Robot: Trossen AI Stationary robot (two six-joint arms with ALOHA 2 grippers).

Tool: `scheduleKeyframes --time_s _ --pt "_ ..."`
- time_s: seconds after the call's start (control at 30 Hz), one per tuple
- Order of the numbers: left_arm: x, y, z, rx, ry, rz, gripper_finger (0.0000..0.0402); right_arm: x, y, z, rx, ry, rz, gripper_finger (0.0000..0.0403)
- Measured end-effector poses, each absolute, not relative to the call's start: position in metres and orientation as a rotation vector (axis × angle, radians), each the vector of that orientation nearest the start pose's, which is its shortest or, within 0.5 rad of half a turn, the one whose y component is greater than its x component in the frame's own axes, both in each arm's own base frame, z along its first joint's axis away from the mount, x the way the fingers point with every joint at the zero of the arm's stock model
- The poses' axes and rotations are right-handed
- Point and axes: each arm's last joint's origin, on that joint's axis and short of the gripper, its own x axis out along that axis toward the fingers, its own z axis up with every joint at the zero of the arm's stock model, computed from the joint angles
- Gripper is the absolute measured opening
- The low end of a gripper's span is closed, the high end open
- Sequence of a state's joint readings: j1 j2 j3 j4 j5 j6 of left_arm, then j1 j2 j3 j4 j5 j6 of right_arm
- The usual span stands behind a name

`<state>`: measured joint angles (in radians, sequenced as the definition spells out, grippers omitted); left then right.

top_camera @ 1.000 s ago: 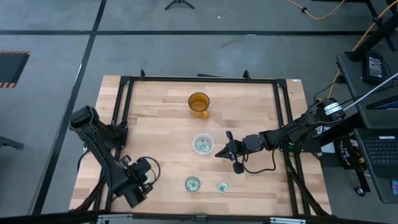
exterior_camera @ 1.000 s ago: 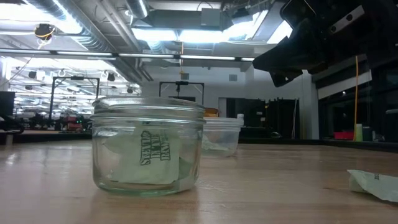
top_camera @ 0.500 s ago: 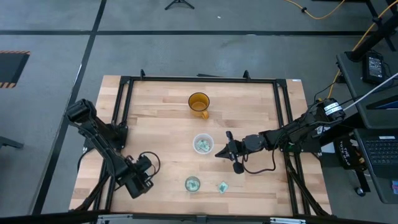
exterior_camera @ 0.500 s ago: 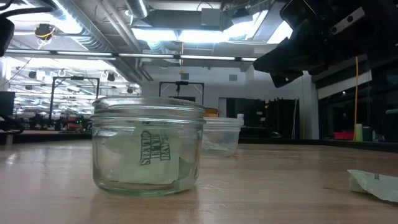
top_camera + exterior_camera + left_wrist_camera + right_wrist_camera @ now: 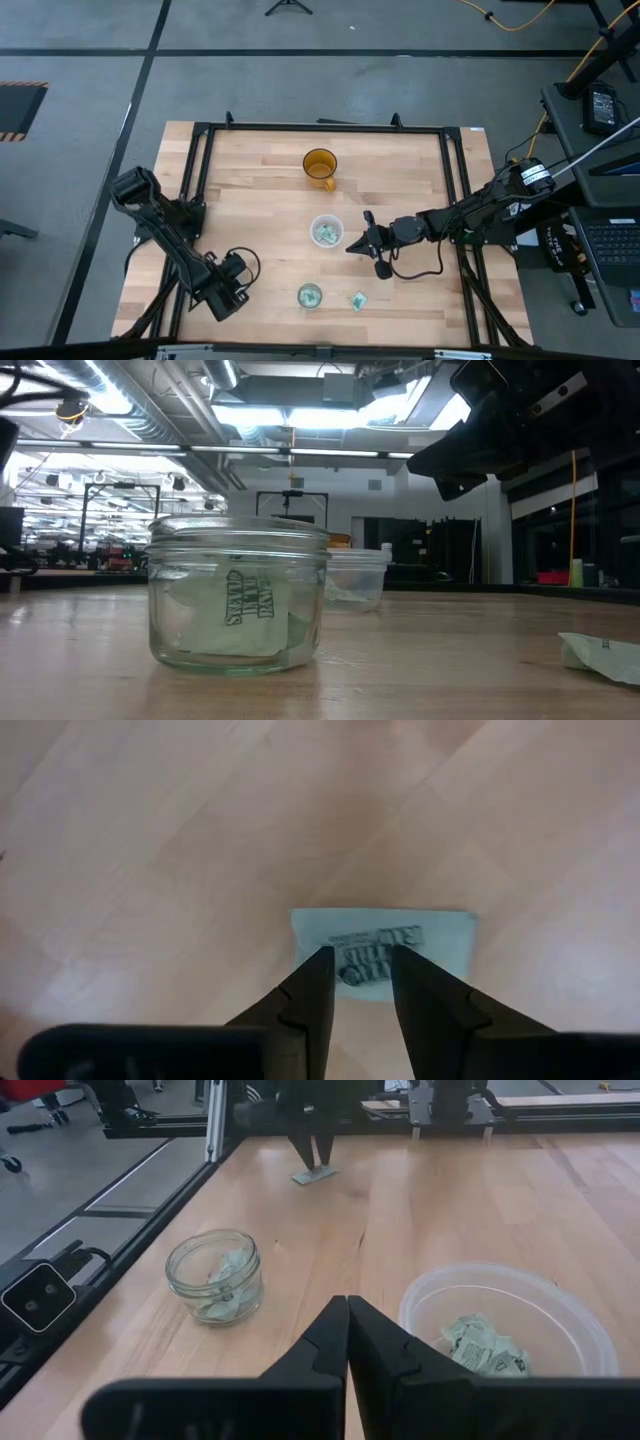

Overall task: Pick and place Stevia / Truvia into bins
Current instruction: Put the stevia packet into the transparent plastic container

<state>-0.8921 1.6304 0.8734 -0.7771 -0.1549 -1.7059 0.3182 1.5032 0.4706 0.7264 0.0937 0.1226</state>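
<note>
My left gripper [image 5: 232, 286] is over the table's near left part, closing on a green-and-white Stevia sachet [image 5: 385, 948]; the right wrist view shows it far off [image 5: 313, 1158]. My right gripper [image 5: 349, 246], shut and empty [image 5: 347, 1308], hovers just right of the wider whitish bin [image 5: 326, 231], which holds several sachets [image 5: 485, 1345]. The small greenish glass jar [image 5: 309, 296] stands near the table's near edge with sachets inside [image 5: 245, 605]. One loose sachet [image 5: 357, 299] lies flat on the table right of the jar. My left gripper is just over the sachet with its two fingers [image 5: 318, 970] still a little open, coming from above and pointing down. The sachet lies flat on the table below the fingertips [image 5: 313, 1176].
An orange translucent cup [image 5: 320, 168] stands toward the table's far edge. A black frame [image 5: 200, 180] runs around the tabletop. Bare wood lies between my left gripper and the jar.
My left arm's upper links have swayed a little away and back, while its gripper has come down to the sachet, not yet holding it. The right arm has kept still.
</note>
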Motion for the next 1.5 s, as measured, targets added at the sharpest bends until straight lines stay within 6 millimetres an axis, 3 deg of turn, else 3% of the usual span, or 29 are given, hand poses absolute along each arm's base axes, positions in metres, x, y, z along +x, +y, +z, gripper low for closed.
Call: scheduleKeyframes --time_s 0.27,0.53,1.0,1.17,1.5 --pt "0.168 -0.202 0.13 -0.561 1.386 0.65 0.0089 0.258 0.082 0.158 0.058 0.316 0.204 0.0012" --pt "0.168 -0.203 0.136 -0.564 1.376 0.575 0.0008 0.259 0.082 0.158 0.058 0.316 0.203 0.0012" --pt "0.17 -0.201 0.14 -0.486 1.387 0.514 0.0002 0.259 0.082 0.158 0.059 0.315 0.204 0.0012" --pt "0.177 -0.202 0.159 -0.454 1.396 0.442 0.0002 0.259 0.082 0.158 0.059 0.313 0.203 0.0012" --pt "0.175 -0.189 0.207 -0.442 1.223 0.352 0.0002 0.259 0.082 0.159 0.06 0.307 0.204 0.0012"
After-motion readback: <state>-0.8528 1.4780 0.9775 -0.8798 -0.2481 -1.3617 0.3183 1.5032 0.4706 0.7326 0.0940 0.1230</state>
